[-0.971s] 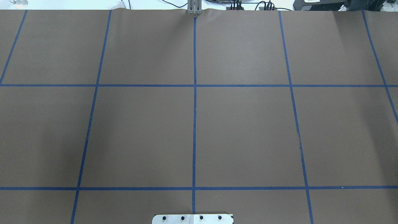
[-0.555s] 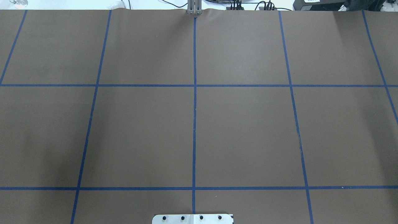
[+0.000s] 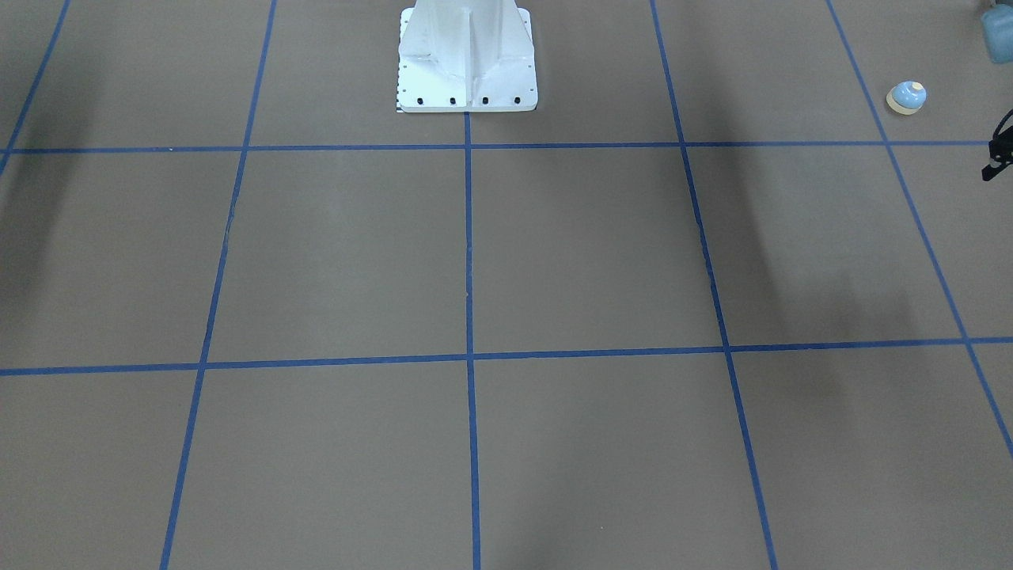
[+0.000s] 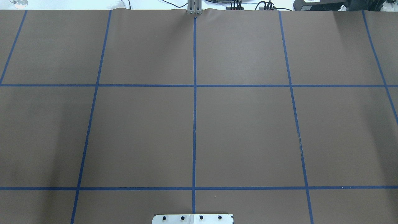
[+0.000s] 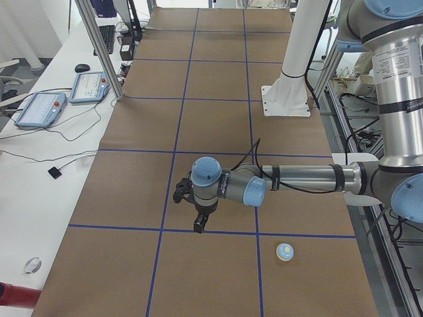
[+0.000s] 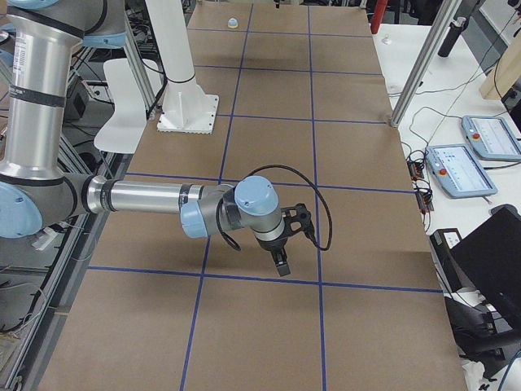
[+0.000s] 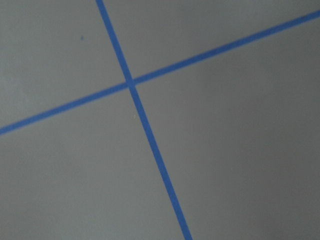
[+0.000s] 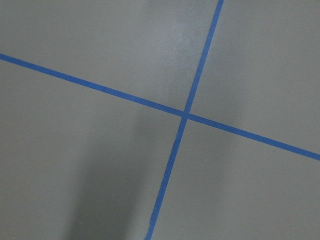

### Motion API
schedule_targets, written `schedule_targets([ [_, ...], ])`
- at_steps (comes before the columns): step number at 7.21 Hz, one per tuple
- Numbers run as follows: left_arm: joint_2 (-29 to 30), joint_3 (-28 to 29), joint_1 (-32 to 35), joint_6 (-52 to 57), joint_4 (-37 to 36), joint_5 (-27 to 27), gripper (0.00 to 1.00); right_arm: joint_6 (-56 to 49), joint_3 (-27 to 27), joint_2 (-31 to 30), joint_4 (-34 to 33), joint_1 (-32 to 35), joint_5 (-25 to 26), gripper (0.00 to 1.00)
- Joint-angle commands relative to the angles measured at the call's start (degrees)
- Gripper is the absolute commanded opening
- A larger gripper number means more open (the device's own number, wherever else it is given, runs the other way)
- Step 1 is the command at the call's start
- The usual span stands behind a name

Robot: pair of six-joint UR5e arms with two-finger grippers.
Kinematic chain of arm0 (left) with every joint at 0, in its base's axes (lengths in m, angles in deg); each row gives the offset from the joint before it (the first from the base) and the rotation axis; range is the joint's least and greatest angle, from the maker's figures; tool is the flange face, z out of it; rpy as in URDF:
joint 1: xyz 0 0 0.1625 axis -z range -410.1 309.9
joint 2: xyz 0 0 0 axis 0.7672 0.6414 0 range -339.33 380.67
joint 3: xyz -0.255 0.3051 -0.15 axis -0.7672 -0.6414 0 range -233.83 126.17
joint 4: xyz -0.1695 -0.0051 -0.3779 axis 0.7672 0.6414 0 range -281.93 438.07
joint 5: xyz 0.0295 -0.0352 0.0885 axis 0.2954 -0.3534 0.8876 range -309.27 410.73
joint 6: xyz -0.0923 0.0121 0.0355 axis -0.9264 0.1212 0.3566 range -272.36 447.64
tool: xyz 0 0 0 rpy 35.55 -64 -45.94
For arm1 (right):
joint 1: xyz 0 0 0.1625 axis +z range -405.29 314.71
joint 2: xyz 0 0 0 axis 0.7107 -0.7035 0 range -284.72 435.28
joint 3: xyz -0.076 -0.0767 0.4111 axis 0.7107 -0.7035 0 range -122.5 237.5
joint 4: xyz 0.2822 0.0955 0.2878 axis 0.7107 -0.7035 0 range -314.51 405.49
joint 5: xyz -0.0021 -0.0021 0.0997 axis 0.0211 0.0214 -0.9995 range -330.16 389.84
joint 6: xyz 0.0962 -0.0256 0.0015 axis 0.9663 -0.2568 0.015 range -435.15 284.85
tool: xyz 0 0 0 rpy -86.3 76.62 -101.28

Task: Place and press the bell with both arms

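Seen from the table's left end, the bell (image 5: 285, 251) comes first. It stands upright on the brown table cover (image 4: 248, 130), button up, with nothing touching it, in the outermost grid square on the robot's side. Just beyond it, about over a blue tape line (image 5: 132, 228), the left gripper (image 5: 199, 223) hangs fingers-down on the left arm (image 5: 304, 178), which reaches out low and level from the robot. It is near the bell but clearly apart from it, and its wrist camera sees only a tape crossing, so the bell is probably not yet under it. Whether its fingers stand wide or narrow I cannot tell; they are too small and dark. Farther along, the white pedestal (image 3: 467, 55) stands at mid-table. Farthest, at the right end, the right gripper (image 6: 281, 265) hangs likewise on the right arm (image 6: 146, 198), its spread equally unreadable, well apart from the bell. The left arm is moving down and across while the right arm waits, the left probably to fetch, the right to press.
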Motion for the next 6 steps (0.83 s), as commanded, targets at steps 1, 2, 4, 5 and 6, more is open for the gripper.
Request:
schedule_targets([
  [1,-5.1,0.0,-6.0,-7.1,1.2,0.0,1.00,-0.1,0.0,-0.5,0.9,0.0,0.0,1.00],
  [2,-8.5,0.1,-8.4,-9.6,5.2,0.0,1.00,0.0,0.0,-1.3,2.2,0.1,0.0,1.00],
  [4,-16.5,0.8,-10.1,-9.6,10.9,0.1,0.99,0.0,0.0,-3.2,5.0,0.1,0.0,1.00],
  [5,-19.4,2.5,-10.3,-9.7,15.0,0.1,0.99,0.0,0.0,-3.8,5.9,0.1,0.0,1.00],
  [6,-21.2,5.4,-10.4,-9.6,19.7,0.1,0.98,0.0,0.0,-4.2,7.0,0.1,0.0,1.00],
])
